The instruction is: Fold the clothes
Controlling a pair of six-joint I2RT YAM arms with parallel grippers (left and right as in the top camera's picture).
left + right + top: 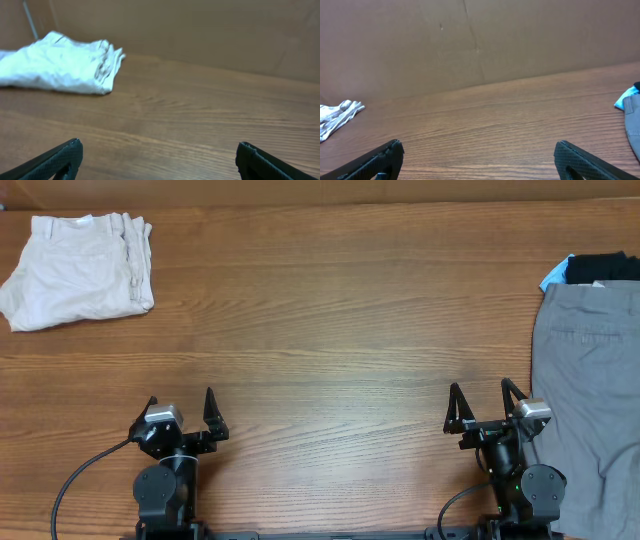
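A brown wooden table (330,310) runs to a plain cardboard wall at the back. The beige garment (80,270) lies in a compact folded bundle at the far left corner, well apart from both arms. The grey trousers (585,390) lie spread flat along the right edge, just beside the right tool (481,392). Both look like soft, light cotton that would sag and slide on the wood, so I judge the firmer waistband or a hem corner the best place to pinch. At the top of the grey trousers sit a black cloth (600,267) and a blue scrap (555,277), which might snag when the fabric is dragged. The left tool (181,405) and the right one both stand wide open, holding nothing.
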